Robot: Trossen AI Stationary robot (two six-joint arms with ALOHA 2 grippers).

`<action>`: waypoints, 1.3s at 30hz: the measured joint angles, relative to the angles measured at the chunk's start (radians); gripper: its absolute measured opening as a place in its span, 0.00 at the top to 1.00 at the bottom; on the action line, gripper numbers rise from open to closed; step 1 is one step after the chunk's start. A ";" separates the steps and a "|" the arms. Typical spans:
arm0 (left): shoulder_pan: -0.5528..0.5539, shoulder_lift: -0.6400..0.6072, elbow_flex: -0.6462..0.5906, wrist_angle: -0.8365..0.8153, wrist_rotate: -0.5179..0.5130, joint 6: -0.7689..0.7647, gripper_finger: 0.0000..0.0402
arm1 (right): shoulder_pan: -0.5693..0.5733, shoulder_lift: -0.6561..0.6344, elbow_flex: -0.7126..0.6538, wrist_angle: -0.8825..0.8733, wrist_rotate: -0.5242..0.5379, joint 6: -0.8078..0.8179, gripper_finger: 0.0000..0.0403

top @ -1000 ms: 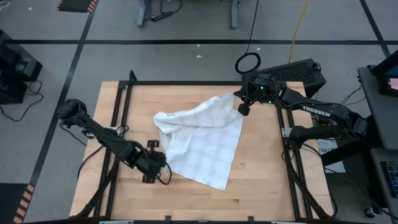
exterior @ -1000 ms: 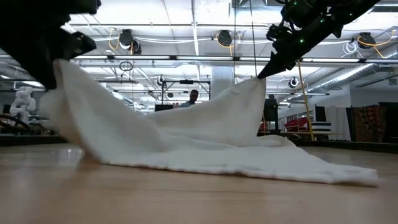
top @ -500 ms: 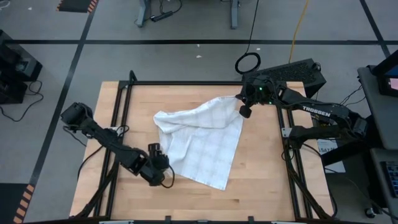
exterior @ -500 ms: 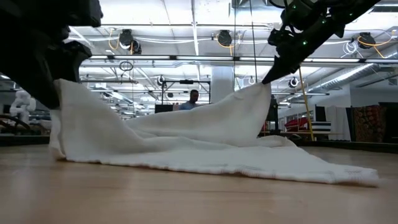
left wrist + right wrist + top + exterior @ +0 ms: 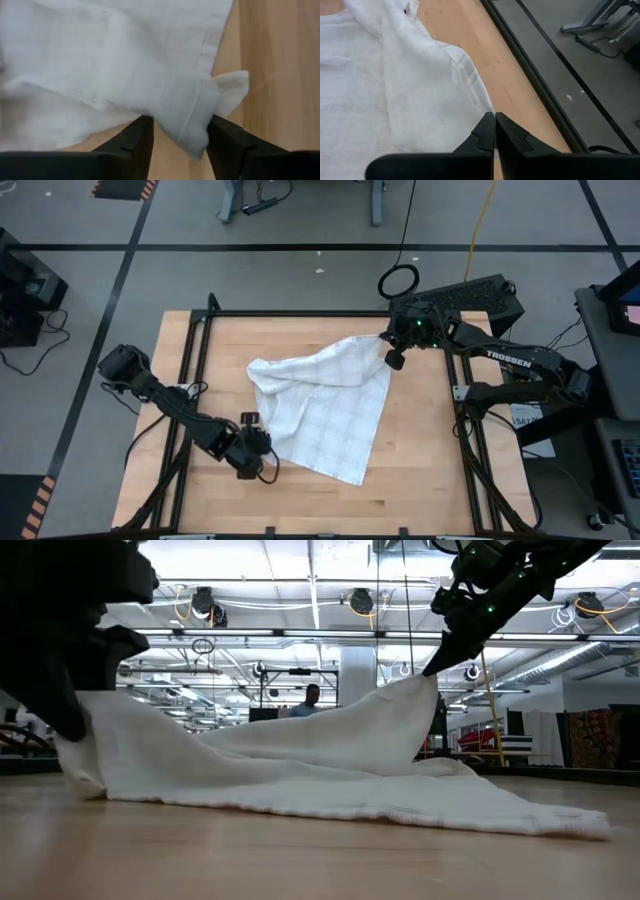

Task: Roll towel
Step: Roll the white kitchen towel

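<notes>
Towel (image 5: 325, 405), white with a faint grey grid, spread loosely over the middle of the wooden surface (image 5: 420, 470), rumpled and not yet rolled. One corner pointing toward the near edge, another lifted off the wood near the far right corner, a bunched fold lying toward the left side. In the low view, cloth (image 5: 300, 765) rising in a peak at the right and sloping down flat toward the near right.

Raised far corner pinched by the right gripper (image 5: 392, 358), fingers pressed together on the hem (image 5: 487, 112), cloth hanging taut from the tips. Right arm reaching in from the right side, over the far right corner of the surface.

Left gripper (image 5: 250, 450) low at the towel's left edge, near the near left part of the surface. In the left wrist view, fingers (image 5: 142, 137) standing apart with a thick folded hem lying between them; cannot tell whether the cloth is actually clamped. Left arm stretching in from the left edge.

Black metal frame (image 5: 300, 314) bordering the surface. A person (image 5: 312, 697) visible far off in the room behind.
</notes>
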 joint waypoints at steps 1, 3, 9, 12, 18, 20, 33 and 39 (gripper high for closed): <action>0.000 0.000 0.015 -0.033 0.000 0.014 0.63 | 0.000 0.000 0.000 0.000 0.000 0.000 1.00; -0.003 0.000 0.040 -0.104 -0.004 0.059 0.69 | 0.000 0.000 0.000 0.003 0.000 0.000 1.00; 0.006 -0.004 0.054 -0.139 -0.028 0.271 0.97 | 0.000 0.000 0.000 0.015 0.003 0.000 1.00; 0.014 -0.004 0.061 -0.118 0.034 0.402 0.98 | 0.000 0.000 0.000 0.015 0.004 0.000 1.00; 0.042 -0.005 0.194 -0.145 0.150 0.591 0.99 | -0.002 0.000 0.000 0.015 0.005 0.000 1.00; 0.059 -0.005 0.213 -0.106 0.100 0.532 0.98 | -0.002 0.000 0.000 0.015 0.004 0.004 1.00; 0.054 0.029 0.170 -0.049 0.060 0.274 0.57 | -0.002 0.000 0.000 -0.014 0.004 0.017 1.00; 0.036 0.008 0.083 -0.162 -0.032 0.233 0.50 | -0.002 0.000 0.000 -0.015 0.004 0.015 1.00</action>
